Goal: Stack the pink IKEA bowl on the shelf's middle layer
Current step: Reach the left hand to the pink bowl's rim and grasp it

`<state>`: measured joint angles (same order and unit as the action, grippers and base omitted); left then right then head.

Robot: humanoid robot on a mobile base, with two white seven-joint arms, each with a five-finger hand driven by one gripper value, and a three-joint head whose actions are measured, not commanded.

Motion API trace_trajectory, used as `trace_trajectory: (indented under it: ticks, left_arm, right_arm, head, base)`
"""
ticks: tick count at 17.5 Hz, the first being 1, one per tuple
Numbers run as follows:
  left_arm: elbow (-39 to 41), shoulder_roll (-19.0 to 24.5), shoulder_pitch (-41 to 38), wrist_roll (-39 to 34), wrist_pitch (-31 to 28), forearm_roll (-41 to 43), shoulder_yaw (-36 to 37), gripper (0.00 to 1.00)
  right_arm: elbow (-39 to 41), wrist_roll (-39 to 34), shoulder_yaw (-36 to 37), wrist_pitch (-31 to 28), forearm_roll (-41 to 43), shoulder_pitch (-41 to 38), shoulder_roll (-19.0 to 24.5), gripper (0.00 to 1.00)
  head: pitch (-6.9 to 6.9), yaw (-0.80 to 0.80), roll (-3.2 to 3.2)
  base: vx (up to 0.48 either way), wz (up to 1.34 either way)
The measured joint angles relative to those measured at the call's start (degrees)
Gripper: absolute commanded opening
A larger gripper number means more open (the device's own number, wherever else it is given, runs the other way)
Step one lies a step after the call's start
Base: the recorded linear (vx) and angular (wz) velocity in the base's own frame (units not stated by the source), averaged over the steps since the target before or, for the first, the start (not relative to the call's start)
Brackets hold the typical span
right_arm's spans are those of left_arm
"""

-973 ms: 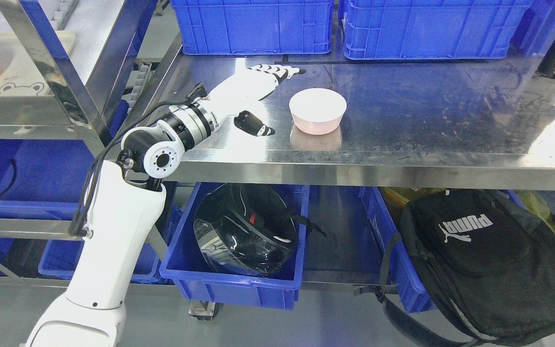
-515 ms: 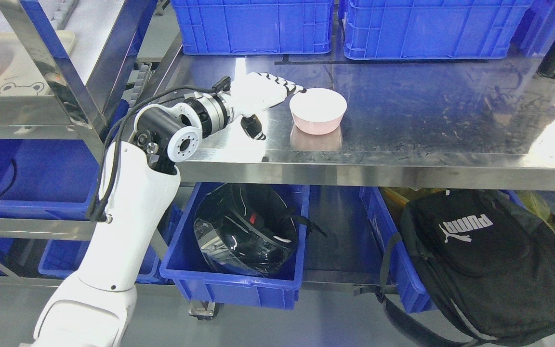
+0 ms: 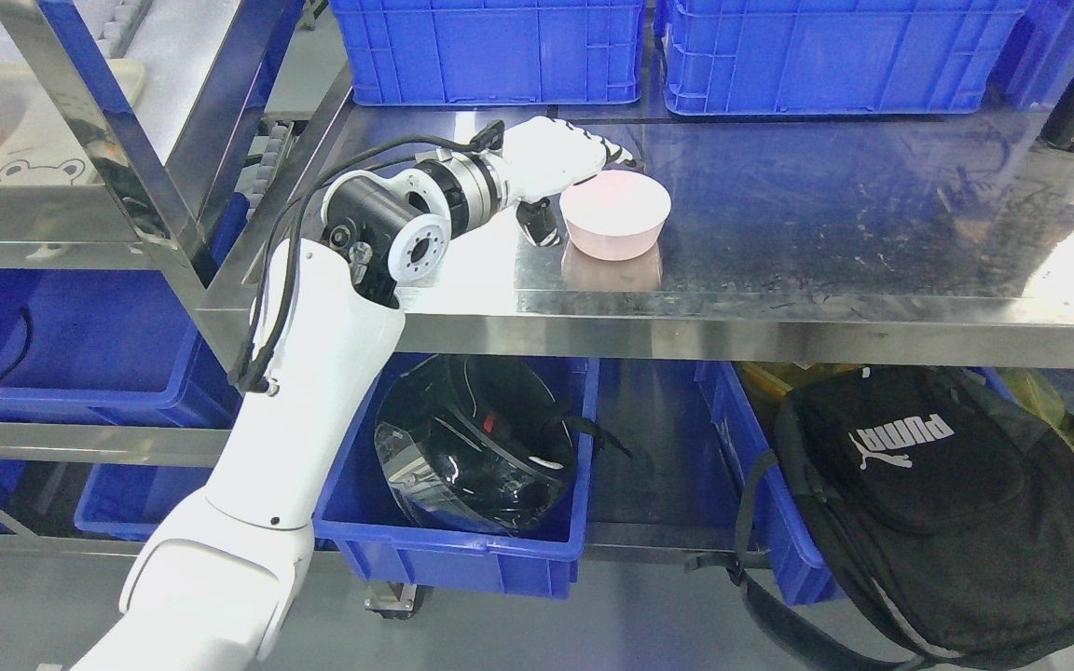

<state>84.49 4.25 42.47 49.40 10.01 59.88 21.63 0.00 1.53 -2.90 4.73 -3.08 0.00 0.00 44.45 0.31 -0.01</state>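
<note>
Fingers [image 3: 613, 154] of my left hand [image 3: 560, 172] reach over the far-left rim of the pink bowl [image 3: 615, 213] while the thumb [image 3: 540, 226] hangs down just beside its near-left wall; I cannot tell whether they actually pinch the rim. The bowl sits upright on the steel shelf [image 3: 835, 233], well in front of two blue crates [image 3: 490, 47]. Below, I see a helmet [image 3: 472, 447] in a blue bin [image 3: 462, 550] and a black backpack [image 3: 938, 503].
</note>
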Motion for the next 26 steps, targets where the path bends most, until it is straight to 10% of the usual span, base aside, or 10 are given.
trace_trajectory:
  ticks: [16,26]
  left_arm:
    - [-12.25,-3.45,3.50,1.11,-0.03,2.79,2.77,0.65]
    - [-17.61,-3.96,4.37,0.22,2.62,2.47,3.28,0.02]
  right_arm:
    - [0.00,0.00,0.00,0.00,0.00,0.00,0.00,1.00]
    - [0.00,0.00,0.00,0.00,0.00,0.00,0.00,1.00]
  head:
    - [0.00,0.00,0.00]
    - [0.00,0.00,0.00]
  base:
    - [0.000,0.00]
    - [0.000,0.00]
